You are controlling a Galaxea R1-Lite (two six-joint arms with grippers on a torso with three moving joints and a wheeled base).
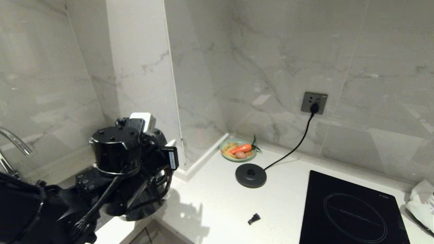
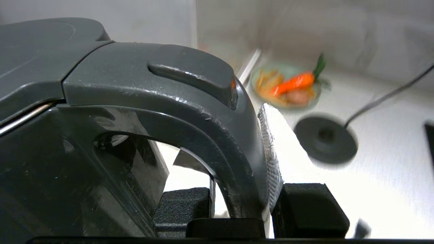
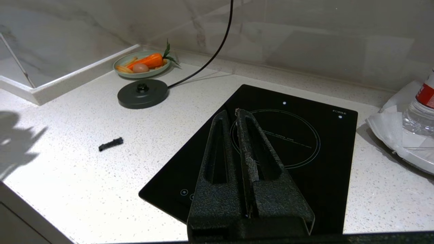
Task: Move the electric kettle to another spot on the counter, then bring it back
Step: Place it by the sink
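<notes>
White counter [image 1: 217, 203]; left claw [image 2: 244, 203] clamps electric kettle [image 2: 101, 118] handle.

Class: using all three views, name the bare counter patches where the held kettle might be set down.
Bare counter lies between the base disc, the small black piece and the induction hob. The back corner is crowded by the plate and the cord.

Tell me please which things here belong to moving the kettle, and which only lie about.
Belong to the job:
- electric kettle, its handle gripped by the left hand
- counter
- round base disc, bare, with its cord

Only lying about:
- dish of vegetables
- induction hob
- small black piece
- water bottle
- tap
</notes>
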